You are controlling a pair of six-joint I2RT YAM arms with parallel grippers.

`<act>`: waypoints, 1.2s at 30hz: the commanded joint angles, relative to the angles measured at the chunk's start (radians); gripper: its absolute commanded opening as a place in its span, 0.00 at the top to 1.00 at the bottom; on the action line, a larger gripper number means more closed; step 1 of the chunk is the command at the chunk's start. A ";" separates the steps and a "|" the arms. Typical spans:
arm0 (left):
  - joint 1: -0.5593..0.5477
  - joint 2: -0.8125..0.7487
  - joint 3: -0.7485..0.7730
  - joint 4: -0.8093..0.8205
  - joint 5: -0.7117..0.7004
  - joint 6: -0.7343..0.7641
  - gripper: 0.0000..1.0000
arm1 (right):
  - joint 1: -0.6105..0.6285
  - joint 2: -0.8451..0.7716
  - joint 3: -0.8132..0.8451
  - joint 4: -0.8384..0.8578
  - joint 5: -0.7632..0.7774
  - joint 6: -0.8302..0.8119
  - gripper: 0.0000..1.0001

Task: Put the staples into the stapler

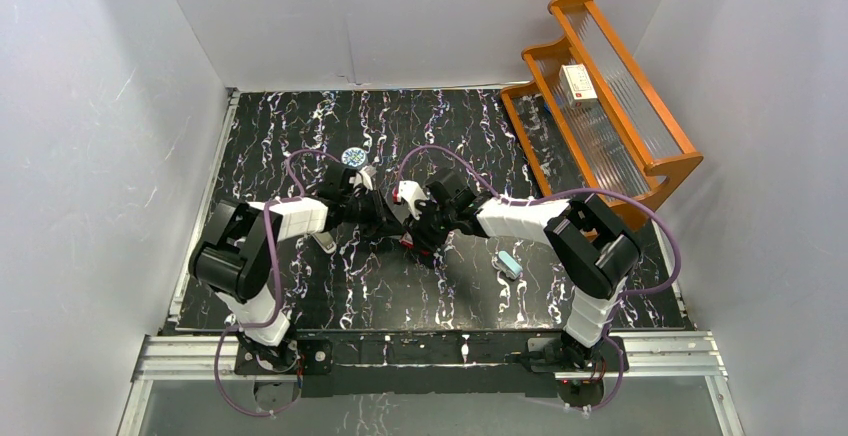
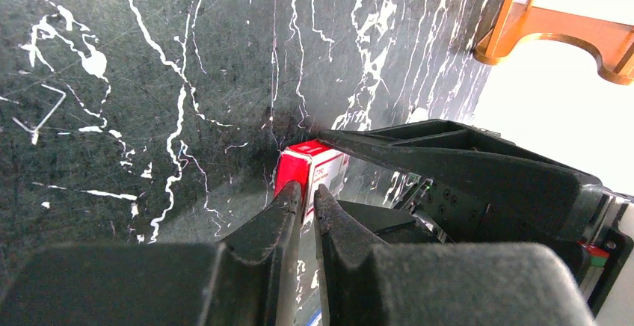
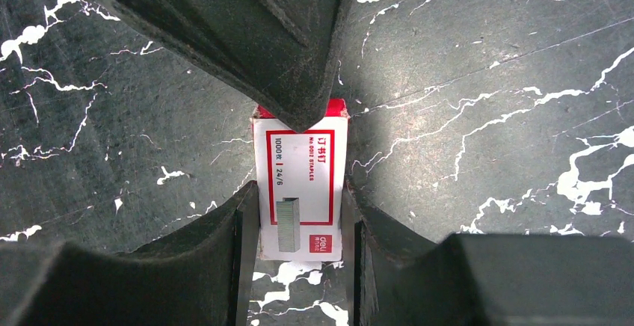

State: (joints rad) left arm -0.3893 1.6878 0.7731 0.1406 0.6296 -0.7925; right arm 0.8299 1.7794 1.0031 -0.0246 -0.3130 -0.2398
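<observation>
Right wrist view gave the clearest look. The red-and-white cardboard staple box (image 3: 299,169) lay flat on the black, white-veined marble tabletop (image 3: 486,79), pinched across its long sides by the right gripper (image 3: 299,210). From 12 o'clock the left gripper (image 2: 306,194) met the box's red end. Its fingers were all but pressed together, with only a thin slit between them. They looked to be nipping that end, though what sat in the slit could not be made out.

Several things could have gone wrong from there. A hard squeeze from the right fingers might have crushed the sleeve onto the inner tray and jammed it. A pull not in line with the box could have twisted it out of the side grip. The narrow left tips had little to bite on and might have slipped off the end. If the tray came free with a jerk, the strips could have scattered over the table — hard to pick up afterwards.

Neither the tray nor the staples showed anywhere. The box's near end showed in full between the right fingers. In the top external view both wrists crowded over the box at table centre and hid nearly all of it. A small pale shape at 9 o'clock from the grippers, half under the left forearm, might have been the slim cream-beige stapler (image 1: 325,243), but it was too small to be sure. The shorter light blue stapler (image 1: 510,264) lay apart at 4 o'clock.
</observation>
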 commanded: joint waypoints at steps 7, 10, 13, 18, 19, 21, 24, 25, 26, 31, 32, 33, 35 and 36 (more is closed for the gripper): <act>-0.014 0.038 -0.055 0.057 0.093 -0.027 0.86 | 0.028 0.003 0.081 0.033 0.004 -0.025 0.54; -0.014 0.049 -0.068 0.074 0.109 -0.049 0.84 | 0.036 0.017 0.102 0.026 0.027 -0.034 0.53; -0.014 0.055 -0.074 0.071 0.095 -0.056 0.82 | 0.047 0.039 0.117 -0.003 0.052 -0.045 0.51; -0.015 0.064 -0.070 0.034 0.052 -0.056 0.82 | 0.055 0.069 0.127 -0.024 0.078 -0.059 0.51; -0.014 0.062 -0.068 0.023 0.039 -0.053 0.81 | 0.055 0.073 0.126 -0.027 0.082 -0.061 0.50; -0.015 0.053 -0.061 -0.009 0.010 -0.040 0.80 | 0.055 0.077 0.121 -0.034 0.092 -0.064 0.48; -0.014 0.036 -0.046 -0.049 -0.020 -0.015 0.78 | 0.055 0.073 0.106 -0.034 0.101 -0.064 0.45; -0.015 0.034 -0.042 -0.058 -0.021 -0.012 0.78 | 0.055 0.072 0.101 -0.035 0.102 -0.064 0.44; -0.014 0.035 -0.037 -0.065 -0.023 -0.008 0.77 | 0.055 0.072 0.098 -0.038 0.102 -0.064 0.44; -0.014 0.036 -0.027 -0.087 -0.040 0.007 0.77 | 0.054 0.062 0.083 -0.039 0.111 -0.063 0.38; -0.015 0.037 -0.025 -0.091 -0.038 0.011 0.77 | 0.055 0.056 0.078 -0.040 0.115 -0.063 0.35; -0.015 0.039 -0.022 -0.096 -0.039 0.016 0.77 | 0.055 0.050 0.075 -0.042 0.120 -0.063 0.33; -0.014 0.038 -0.020 -0.103 -0.039 0.021 0.77 | 0.053 0.037 0.066 -0.052 0.118 -0.065 0.29; -0.014 0.038 -0.019 -0.107 -0.040 0.024 0.77 | 0.052 0.031 0.064 -0.060 0.117 -0.068 0.28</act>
State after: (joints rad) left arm -0.3969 1.7363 0.7444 0.1184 0.6338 -0.8116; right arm 0.8818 1.8381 1.0836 -0.0845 -0.2146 -0.2920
